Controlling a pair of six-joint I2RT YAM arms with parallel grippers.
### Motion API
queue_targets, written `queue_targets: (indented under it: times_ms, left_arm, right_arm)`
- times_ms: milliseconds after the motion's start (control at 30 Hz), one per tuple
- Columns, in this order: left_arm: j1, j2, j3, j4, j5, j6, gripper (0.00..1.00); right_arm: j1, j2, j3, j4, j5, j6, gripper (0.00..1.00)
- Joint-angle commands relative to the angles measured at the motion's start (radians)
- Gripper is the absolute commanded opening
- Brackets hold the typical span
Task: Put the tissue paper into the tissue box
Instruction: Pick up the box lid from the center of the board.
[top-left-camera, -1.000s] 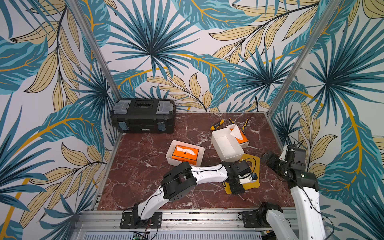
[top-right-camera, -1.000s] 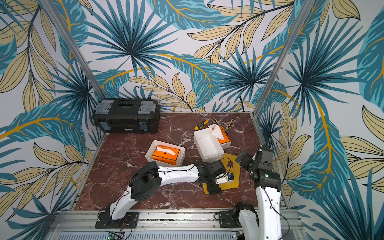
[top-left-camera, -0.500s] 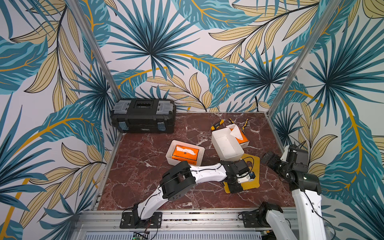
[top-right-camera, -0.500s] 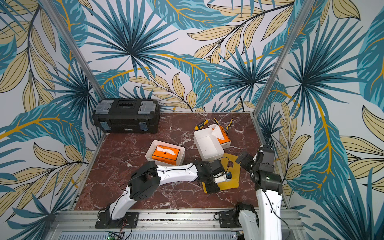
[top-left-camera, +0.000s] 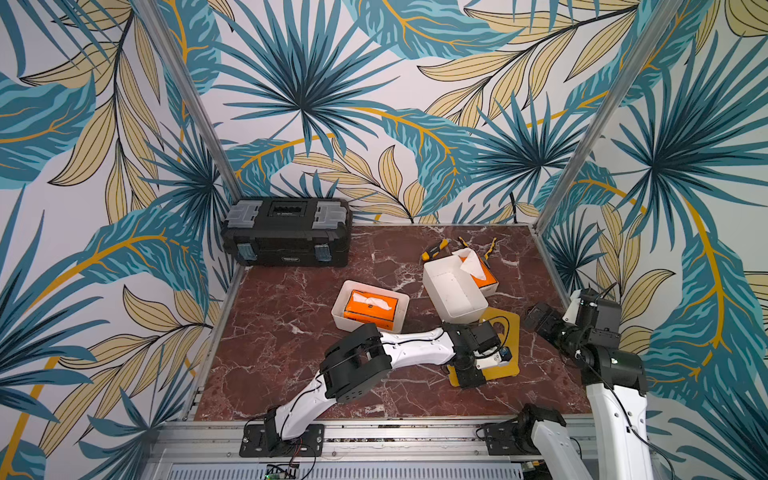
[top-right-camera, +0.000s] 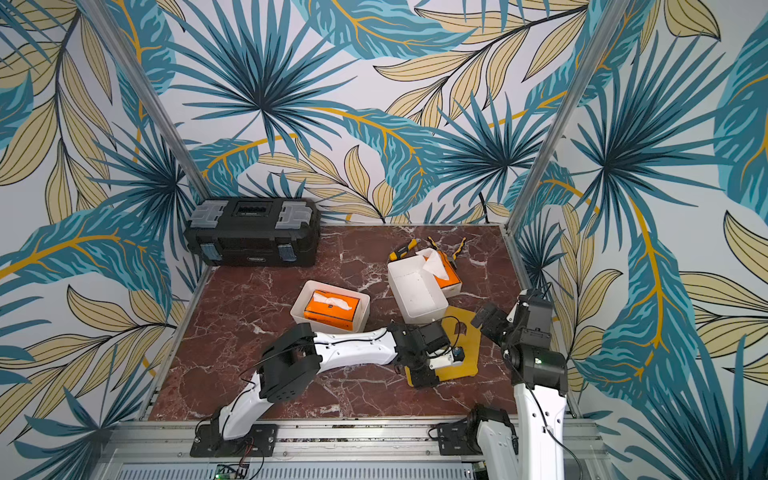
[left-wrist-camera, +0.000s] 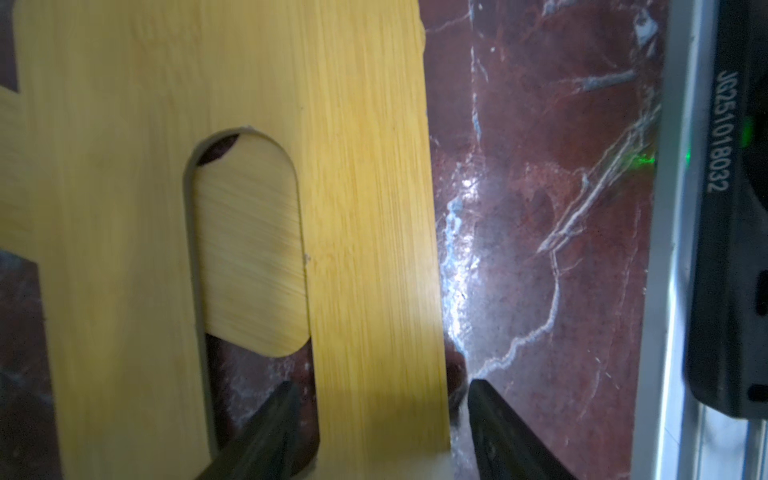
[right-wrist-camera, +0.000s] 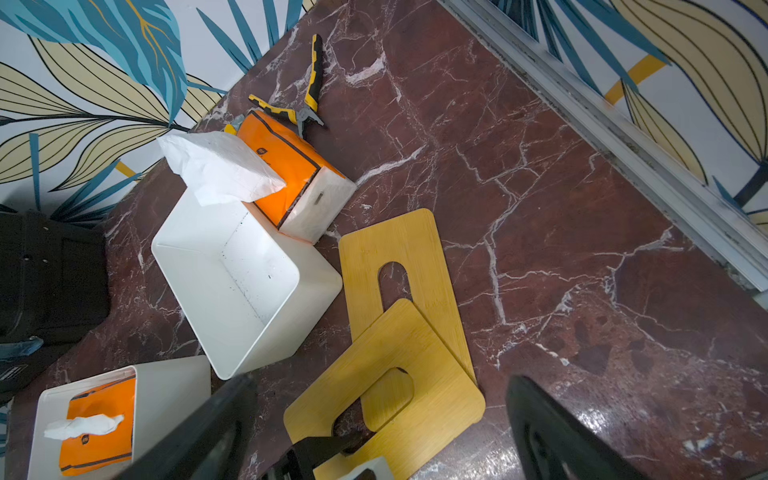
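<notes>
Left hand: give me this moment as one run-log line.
left hand: open, astride edge of top bamboo lid | right hand: open, empty | tissue pack: in white box, uncovered

Left wrist view: bamboo lid blurred, running off two edges; second lid visible through its slot and past its left side. My left hand shows two fingertips, remainder cropped. In both top views those tips sit hidden under my wrist (lid contact undeterminable). Right wrist view: toolbox cropped; my right hand blurred, cut by the edge.
</notes>
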Motion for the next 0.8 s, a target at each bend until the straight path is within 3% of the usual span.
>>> queue_targets:
  times_ms: [0,167,267,433,767]
  left_arm:
    - [0.013,0.056,-0.042,-0.113,0.003,-0.014,0.65]
    - [0.032,-0.058,-0.219,-0.033,-0.002,-0.047,0.64]
    - [0.031,-0.079,-0.242,-0.018,0.010,-0.042,0.64]
    - [0.023,-0.044,-0.186,0.016,0.064,-0.031,0.71]
    - [-0.009,0.053,-0.021,-0.028,0.027,0.016,0.80]
  right_arm:
    - [-0.004,-0.012,0.028,-0.040,-0.013,-0.023,1.00]
    - [-0.006,-0.017,0.028,-0.040,-0.034,-0.023,1.00]
    - [-0.005,-0.018,0.023,-0.034,-0.046,-0.023,1.00]
    - [-0.005,-0.020,0.018,-0.030,-0.052,-0.025,1.00]
    - [-0.006,-0.030,0.023,-0.028,-0.057,-0.032,0.99]
